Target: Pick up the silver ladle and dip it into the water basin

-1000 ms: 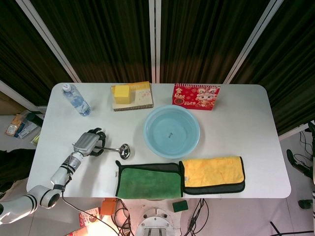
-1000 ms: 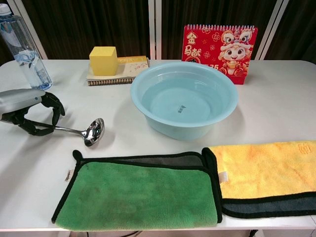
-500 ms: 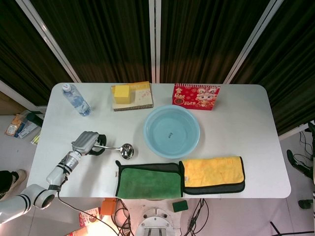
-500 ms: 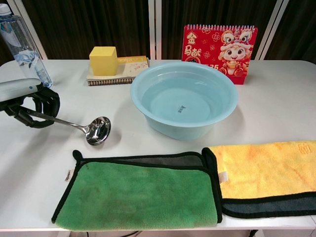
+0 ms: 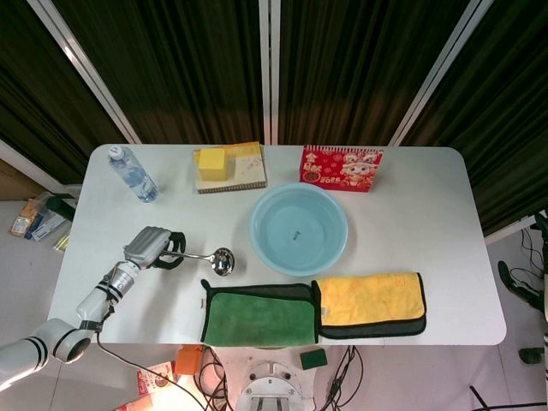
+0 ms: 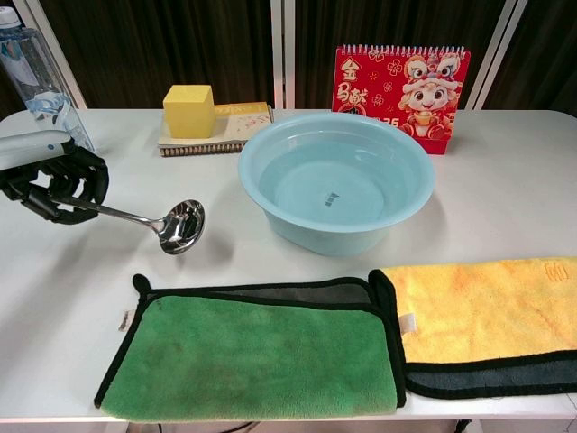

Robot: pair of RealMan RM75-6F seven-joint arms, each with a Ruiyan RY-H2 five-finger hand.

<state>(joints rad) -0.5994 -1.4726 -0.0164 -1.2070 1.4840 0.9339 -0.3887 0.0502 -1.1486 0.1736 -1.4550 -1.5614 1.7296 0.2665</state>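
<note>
My left hand point(image 5: 154, 247) point(image 6: 50, 178) grips the handle of the silver ladle point(image 5: 216, 258) point(image 6: 171, 225) at the table's left. The ladle hangs just above the table, bowl end lower and pointing right toward the light blue water basin point(image 5: 299, 229) point(image 6: 335, 180). The basin stands in the middle of the table, holding clear water, a short way right of the ladle's bowl. My right hand appears partly at the right edge of the head view.
A green cloth point(image 5: 258, 316) point(image 6: 252, 354) and a yellow cloth point(image 5: 370, 302) point(image 6: 491, 325) lie along the front edge. A water bottle point(image 5: 133, 175) point(image 6: 38, 86) stands at the back left. Behind the basin are a yellow block on a notebook point(image 5: 229, 165) and a red calendar point(image 5: 341, 168).
My left hand has lifted the ladle off the table and carried it a little right and up; the bowl now hangs nearer the basin.
</note>
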